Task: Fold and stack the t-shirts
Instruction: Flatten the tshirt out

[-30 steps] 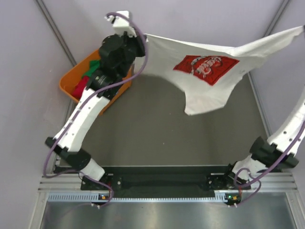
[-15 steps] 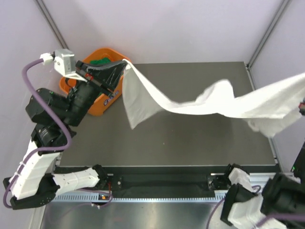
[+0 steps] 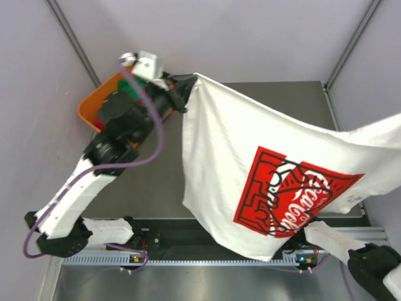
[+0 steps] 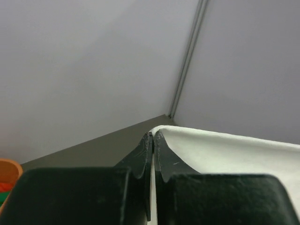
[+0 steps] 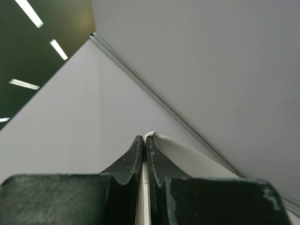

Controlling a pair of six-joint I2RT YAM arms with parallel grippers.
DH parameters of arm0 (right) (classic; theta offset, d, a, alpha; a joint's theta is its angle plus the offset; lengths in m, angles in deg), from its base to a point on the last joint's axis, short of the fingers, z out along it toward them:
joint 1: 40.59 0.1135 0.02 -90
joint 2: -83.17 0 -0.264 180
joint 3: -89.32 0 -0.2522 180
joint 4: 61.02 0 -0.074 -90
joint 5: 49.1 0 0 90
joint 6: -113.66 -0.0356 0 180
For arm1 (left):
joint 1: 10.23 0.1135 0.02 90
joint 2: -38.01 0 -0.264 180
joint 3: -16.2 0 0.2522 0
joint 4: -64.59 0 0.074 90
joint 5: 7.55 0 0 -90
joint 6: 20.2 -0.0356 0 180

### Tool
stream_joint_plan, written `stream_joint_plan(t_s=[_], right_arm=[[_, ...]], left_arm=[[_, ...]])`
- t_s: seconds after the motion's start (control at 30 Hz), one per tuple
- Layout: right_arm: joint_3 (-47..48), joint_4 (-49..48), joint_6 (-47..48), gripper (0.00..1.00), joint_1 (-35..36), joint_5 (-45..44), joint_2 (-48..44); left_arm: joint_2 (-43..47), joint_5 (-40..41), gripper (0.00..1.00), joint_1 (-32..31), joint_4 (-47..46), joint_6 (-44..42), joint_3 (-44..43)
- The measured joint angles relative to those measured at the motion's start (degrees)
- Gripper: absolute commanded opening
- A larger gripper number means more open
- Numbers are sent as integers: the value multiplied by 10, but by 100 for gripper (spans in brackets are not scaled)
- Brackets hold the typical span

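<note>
Looks like the opening-out step, ahead of any fold: holding the white t-shirt (image 3: 238, 144) stretched in the air above the table (image 3: 150, 175), red print turned up toward the top camera, loose lower part drooping out over the near table edge in that view. Pinching 1 corner of the cloth between the left fingers (image 4: 149, 145), pressed together on it, high up by the far-left corner of the table. Pinching another edge between the right fingers (image 5: 139, 147), likewise pressed together with a white strip caught at the tips, out past the right side of the top view. Next, probably calls for lowering both arms together and laying the shirt flat on the table, keeping it taut so no crease gets trapped, and only then letting go to fold. At the far-left table corner, 1 orange basket (image 3: 88, 113), mostly hidden behind the left arm; inside, a scrap of green cloth (image 4: 3, 188), likely another shirt waiting; cannot tell what else.
</note>
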Motion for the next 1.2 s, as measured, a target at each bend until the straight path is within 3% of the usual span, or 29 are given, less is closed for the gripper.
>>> stream_joint_plan(t_s=[0.07, 0.2, 0.3, 0.43, 0.63, 0.93, 1.2], right_arm=[[-16, -114, 111, 0, 39, -64, 56], [-22, -252, 228, 0, 15, -87, 231], [-10, -255, 229, 0, -21, -52, 382], [-17, -190, 171, 0, -74, 50, 574], [-12, -139, 88, 0, -141, 240, 748], [3, -157, 10, 0, -169, 380, 766], [19, -42, -154, 0, -228, 404, 571]], left_arm=[[-60, 5, 0, 31, -5, -4, -7], [-197, 1, 0, 130, -6, 25, -38], [-288, 14, 0, 190, 7, 46, -37], [-369, 20, 0, 237, 19, 68, -35], [-461, 23, 0, 268, 29, 75, -65], [-481, 18, 0, 277, 25, 45, -83], [-376, 16, 0, 268, 30, 42, -108]])
